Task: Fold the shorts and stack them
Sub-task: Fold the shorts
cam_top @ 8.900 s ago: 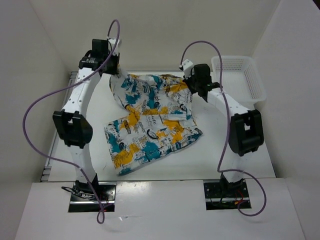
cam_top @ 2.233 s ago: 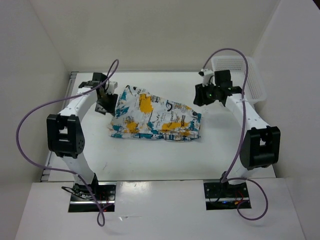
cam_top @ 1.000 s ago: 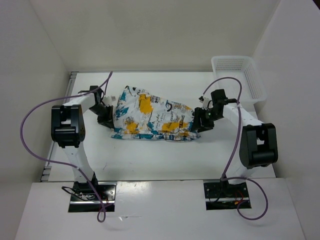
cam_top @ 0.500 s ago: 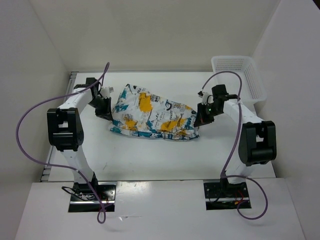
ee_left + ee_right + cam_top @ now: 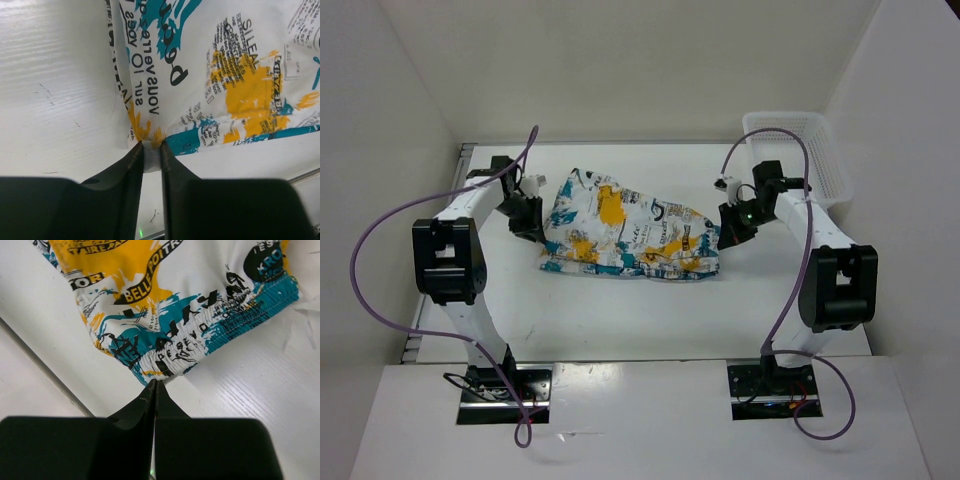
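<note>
The shorts (image 5: 630,235) are lying folded and rumpled across the middle of the white table (image 5: 620,310), stretching between the two arms. The left gripper (image 5: 152,147) is sitting at the garment's left corner, its jaws standing a narrow slit apart with the tip of the fabric reaching into the gap; whether it is pinching the cloth cannot be told. The right gripper (image 5: 155,384) is resting at the right end with its jaws pressed together, tips just meeting the gathered waistband (image 5: 200,330). A white mesh basket (image 5: 825,150) is standing at the far right corner, apart from the shorts.
</note>
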